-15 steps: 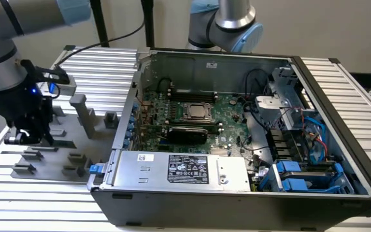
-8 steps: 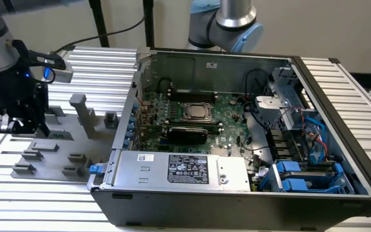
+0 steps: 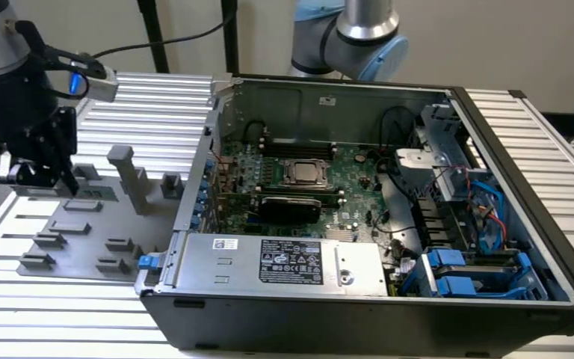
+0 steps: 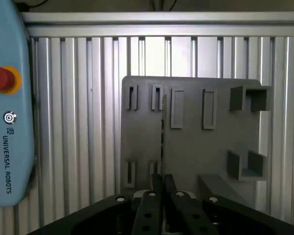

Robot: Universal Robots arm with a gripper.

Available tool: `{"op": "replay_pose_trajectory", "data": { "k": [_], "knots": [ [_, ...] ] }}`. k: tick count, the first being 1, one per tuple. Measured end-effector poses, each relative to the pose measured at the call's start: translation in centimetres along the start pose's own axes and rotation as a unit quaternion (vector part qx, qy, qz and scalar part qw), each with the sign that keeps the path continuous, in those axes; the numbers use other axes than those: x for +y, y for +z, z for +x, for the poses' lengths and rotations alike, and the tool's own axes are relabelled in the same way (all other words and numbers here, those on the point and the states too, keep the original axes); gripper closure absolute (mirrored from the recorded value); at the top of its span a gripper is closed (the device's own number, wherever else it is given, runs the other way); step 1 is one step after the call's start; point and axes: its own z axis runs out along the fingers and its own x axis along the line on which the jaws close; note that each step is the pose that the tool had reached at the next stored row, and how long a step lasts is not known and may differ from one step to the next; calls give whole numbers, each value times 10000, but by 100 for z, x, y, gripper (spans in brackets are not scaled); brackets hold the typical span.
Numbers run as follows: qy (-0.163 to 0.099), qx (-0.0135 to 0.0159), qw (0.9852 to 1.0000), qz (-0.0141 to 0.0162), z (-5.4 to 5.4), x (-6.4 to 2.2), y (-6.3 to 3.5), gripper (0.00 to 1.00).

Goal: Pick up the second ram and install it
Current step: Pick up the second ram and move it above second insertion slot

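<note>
Tool [image 4: 162, 181] pinching the second ram [image 4: 162, 139] over a grey holder plate [image 4: 201, 147].
Seen edge-on as a thin dark sliver, long axis running level across the narrowly closed fingertips. Poised over the matte, flat plate with its rectangular slots and raised blocks, on the ribbed aluminium desk [image 4: 78, 127], to the exterior view's left of the open metal computer case [image 3: 367, 97].
</note>
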Motion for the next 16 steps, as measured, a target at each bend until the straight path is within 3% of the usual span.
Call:
{"op": "replay_pose_trajectory", "data": {
  "k": [11,16],
  "knots": [
    [0,0,10000,0,-14,-430,-502,87],
    [0,0,10000,0,-38,-606,-649,87]
  ]
}}
